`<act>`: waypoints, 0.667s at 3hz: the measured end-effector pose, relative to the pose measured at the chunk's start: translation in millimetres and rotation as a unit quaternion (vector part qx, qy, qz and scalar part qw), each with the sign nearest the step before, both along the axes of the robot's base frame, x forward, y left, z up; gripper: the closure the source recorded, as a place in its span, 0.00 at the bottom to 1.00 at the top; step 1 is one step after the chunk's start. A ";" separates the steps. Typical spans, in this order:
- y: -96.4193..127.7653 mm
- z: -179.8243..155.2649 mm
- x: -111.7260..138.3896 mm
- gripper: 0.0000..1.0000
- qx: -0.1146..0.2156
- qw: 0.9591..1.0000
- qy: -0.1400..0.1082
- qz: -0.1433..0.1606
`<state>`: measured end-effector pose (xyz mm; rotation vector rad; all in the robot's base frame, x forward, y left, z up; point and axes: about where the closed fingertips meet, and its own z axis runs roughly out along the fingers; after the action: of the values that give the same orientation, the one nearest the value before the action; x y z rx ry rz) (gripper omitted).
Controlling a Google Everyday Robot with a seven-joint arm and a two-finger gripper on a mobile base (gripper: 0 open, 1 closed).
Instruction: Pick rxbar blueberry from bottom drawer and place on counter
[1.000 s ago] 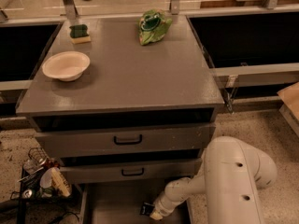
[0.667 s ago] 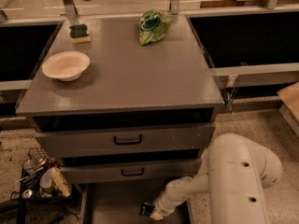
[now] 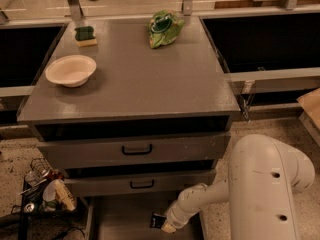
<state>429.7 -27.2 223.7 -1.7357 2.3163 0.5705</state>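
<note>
My gripper (image 3: 163,226) reaches down into the open bottom drawer (image 3: 120,224), at the bottom edge of the camera view. It is shut on the rxbar blueberry (image 3: 157,220), a small dark bar with pale print that stands tilted at the gripper's tip, just above the drawer's grey floor. The white forearm (image 3: 200,199) runs up to the right to the big white arm housing (image 3: 270,184). The counter (image 3: 135,74) is the grey cabinet top above the drawers.
On the counter are a white bowl (image 3: 71,70) at the left, a green-and-yellow sponge (image 3: 85,35) at the back left and a green chip bag (image 3: 164,28) at the back. Two shut drawers with black handles (image 3: 137,149) sit above the open one. A clutter basket (image 3: 45,191) stands on the floor at the left.
The arm housing has shifted slightly, and the gripper with the dark bar sits a little higher in the drawer. Nothing on the counter has moved.
</note>
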 end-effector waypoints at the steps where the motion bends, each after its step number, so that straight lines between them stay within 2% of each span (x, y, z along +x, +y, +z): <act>1: 5.9 14.0 1.7 1.00 -0.002 1.000 -0.006 0.008; 2: 9.7 43.8 4.8 1.00 -0.013 0.999 -0.026 0.024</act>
<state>434.6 -17.5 267.6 -1.8011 2.2620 0.4985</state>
